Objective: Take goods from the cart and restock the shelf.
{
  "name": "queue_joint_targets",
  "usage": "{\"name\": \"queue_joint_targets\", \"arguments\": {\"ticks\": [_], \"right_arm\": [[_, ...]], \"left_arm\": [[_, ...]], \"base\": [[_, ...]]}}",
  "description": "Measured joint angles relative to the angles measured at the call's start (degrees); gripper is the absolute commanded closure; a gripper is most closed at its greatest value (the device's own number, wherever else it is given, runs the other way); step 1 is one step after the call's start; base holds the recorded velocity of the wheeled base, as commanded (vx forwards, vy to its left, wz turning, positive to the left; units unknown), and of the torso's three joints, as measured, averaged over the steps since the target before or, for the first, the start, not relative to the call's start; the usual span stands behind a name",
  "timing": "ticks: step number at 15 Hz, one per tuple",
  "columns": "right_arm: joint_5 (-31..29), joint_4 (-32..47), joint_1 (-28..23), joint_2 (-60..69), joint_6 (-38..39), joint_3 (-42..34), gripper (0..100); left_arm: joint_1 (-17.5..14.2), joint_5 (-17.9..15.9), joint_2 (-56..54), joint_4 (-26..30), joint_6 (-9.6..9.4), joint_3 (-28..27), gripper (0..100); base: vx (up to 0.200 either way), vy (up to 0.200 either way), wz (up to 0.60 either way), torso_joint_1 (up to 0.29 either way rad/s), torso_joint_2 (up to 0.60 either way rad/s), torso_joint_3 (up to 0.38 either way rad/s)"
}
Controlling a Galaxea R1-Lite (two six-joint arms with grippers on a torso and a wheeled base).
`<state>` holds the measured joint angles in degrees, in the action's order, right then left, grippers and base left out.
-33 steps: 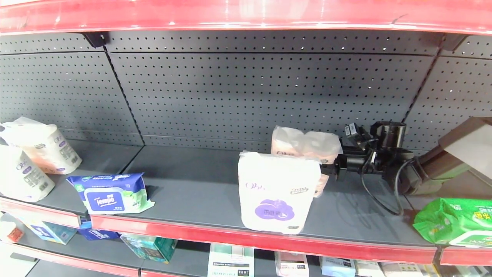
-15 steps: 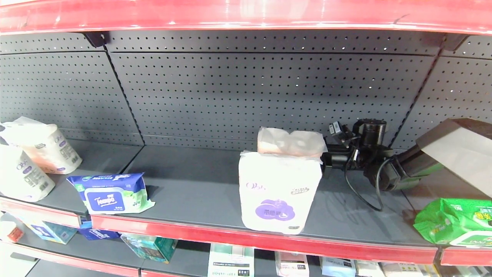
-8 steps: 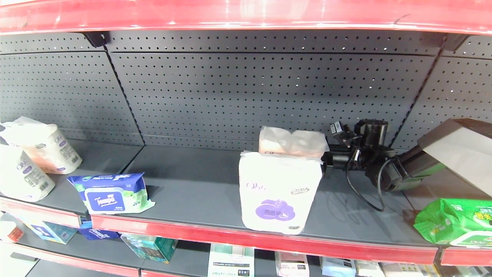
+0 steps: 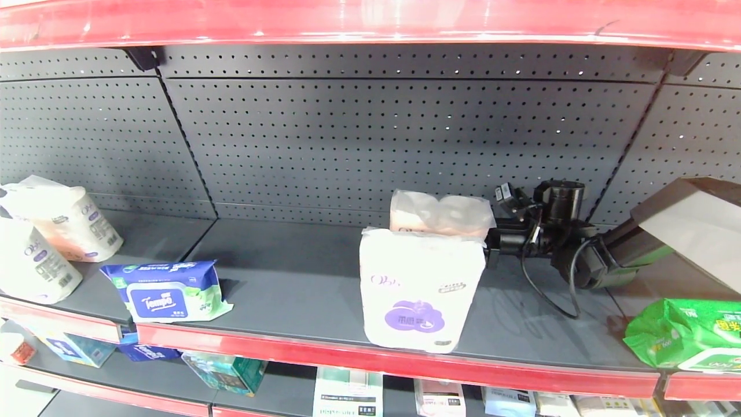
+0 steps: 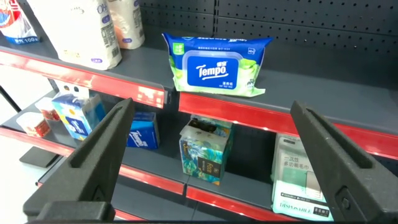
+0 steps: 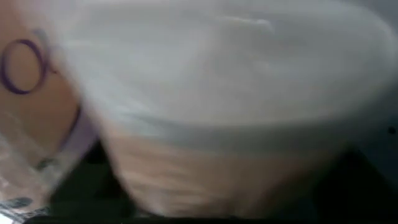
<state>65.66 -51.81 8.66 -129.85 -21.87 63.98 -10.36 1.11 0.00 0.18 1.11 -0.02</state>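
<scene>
Left claw (image 5: 211, 107) hangs spread wide w/ nothing in it, in front of the shelf (image 4: 289, 272), facing a blue wipes pack (image 5: 214, 62) near the front lip; small boxes (image 5: 206, 149) sit one level down. Along the front edge: two roll packs (image 4: 40, 243) at far left, white roll pack (image 4: 419, 289) upright mid-shelf, green pack (image 4: 683, 333) at far right. Directly behind the white one, touching or nearly so, stands the peach roll pack (image 4: 440, 214). Right claw (image 4: 491, 246) is up against that pack's right side; can't tell if it's clamped or let go. Pegboard (image 4: 347, 133) at the back.
</scene>
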Motion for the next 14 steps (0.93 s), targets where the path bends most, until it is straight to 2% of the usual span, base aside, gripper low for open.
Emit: {"name": "queue_joint_targets", "arguments": {"ticks": [4, 8, 14], "right_arm": [[0.0, -0.1, -0.4, 2.5, 0.1, -2.1, 0], [-0.2, -0.1, -1.8, 6.7, 0.0, -7.9, 0], [-1.1, -0.2, -7.6, 16.7, -0.4, -24.0, 0]], "left_arm": [[0.0, 0.0, 0.0, 0.0, 0.00, 0.0, 0], [0.0, 0.0, 0.0, 0.0, 0.00, 0.0, 0], [0.0, 0.0, 0.0, 0.0, 0.01, 0.0, 0]], "base": [[0.000, 0.000, 0.00, 0.000, 0.00, 0.000], [0.000, 0.000, 0.00, 0.000, 0.00, 0.000], [0.000, 0.000, 0.00, 0.000, 0.00, 0.000]]}}
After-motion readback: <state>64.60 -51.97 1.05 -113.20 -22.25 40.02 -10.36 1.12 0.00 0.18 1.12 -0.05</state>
